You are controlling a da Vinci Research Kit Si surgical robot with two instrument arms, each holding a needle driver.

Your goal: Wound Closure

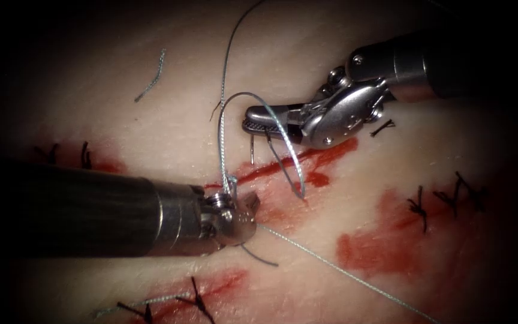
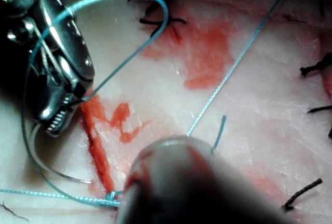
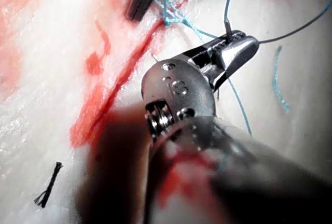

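My right tool (image 1: 253, 120) comes in from the upper right, just above the cut (image 1: 295, 161), its jaws shut on the curved needle (image 1: 252, 150). The needle hangs below the jaws, out of the tissue (image 1: 169, 120); its thin curve (image 2: 57, 169) also shows in the left wrist view. A loop of pale blue thread (image 1: 283, 129) drapes over those jaws. My left tool (image 1: 250, 205) lies at the cut's left end, beside a knot (image 1: 230, 180), jaws shut on the thread. From it a long strand (image 1: 343, 273) runs down to the right.
Several dark finished stitches sit at the right (image 1: 418, 207), the bottom (image 1: 196, 297) and the far left (image 1: 84, 155). Red fluid (image 1: 373, 240) stains the tissue to the right of the cut. A cut thread end (image 1: 151, 75) lies at the upper left.
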